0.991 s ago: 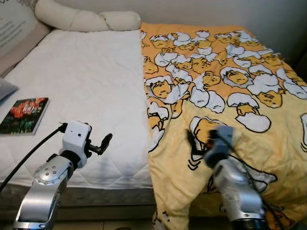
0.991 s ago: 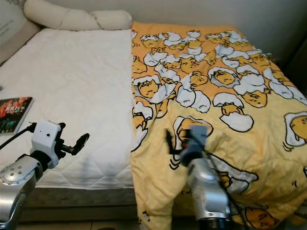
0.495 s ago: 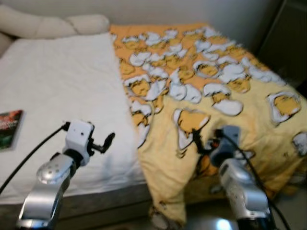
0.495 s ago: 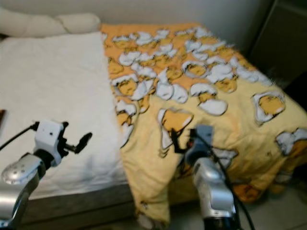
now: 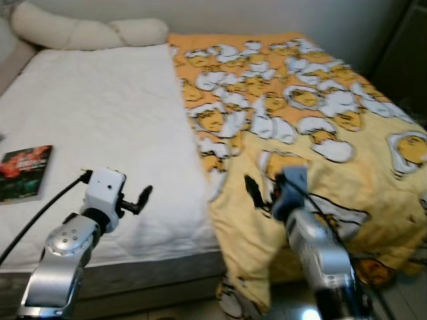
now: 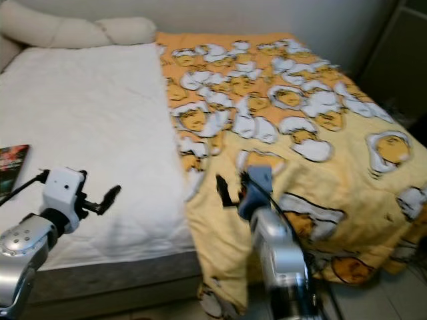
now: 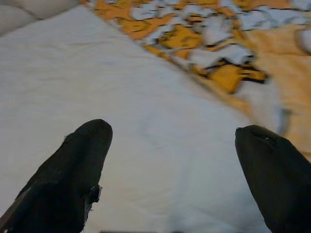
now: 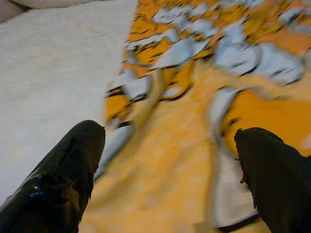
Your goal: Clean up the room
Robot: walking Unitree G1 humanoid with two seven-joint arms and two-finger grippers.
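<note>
Both grippers, left (image 7: 172,170) and right (image 8: 167,170), fingers spread, hover over bare mattress and blanket (image 5: 313,120) respectively.

The bed (image 5: 100,127) stretches ahead, its left half bare mattress, its right half under the blanket (image 5: 313,120), whose near edge hangs over the bed's front toward the floor. Pillows (image 5: 87,30) lie along the far end by the wall. A book (image 5: 23,172) rests on the mattress at the left — well apart from the blanket.
</note>
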